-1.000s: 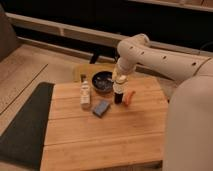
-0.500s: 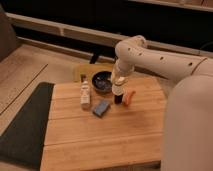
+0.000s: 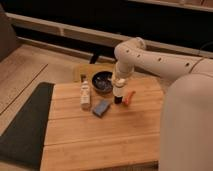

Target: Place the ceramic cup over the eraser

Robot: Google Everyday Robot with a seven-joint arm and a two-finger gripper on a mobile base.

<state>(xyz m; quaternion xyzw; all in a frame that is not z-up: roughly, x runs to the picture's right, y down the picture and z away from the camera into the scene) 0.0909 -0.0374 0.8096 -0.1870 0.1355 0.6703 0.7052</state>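
My gripper (image 3: 118, 83) reaches straight down from the white arm over the middle of the wooden table (image 3: 100, 142). It is shut on the pale ceramic cup (image 3: 118, 91), which hangs at its tip. Directly under the cup stands the small black eraser (image 3: 118, 100), with only its lower part showing. Whether the cup's rim touches the table I cannot tell.
A dark bowl (image 3: 102, 82) sits just left of the cup. A slim labelled bottle (image 3: 85, 95) and a flat blue block (image 3: 101, 107) lie further left and nearer. An orange object (image 3: 129, 97) lies to the right of the eraser. A dark mat (image 3: 25, 125) borders the table's left side.
The gripper with the cup has sunk a little lower over the eraser. The other objects have not moved.
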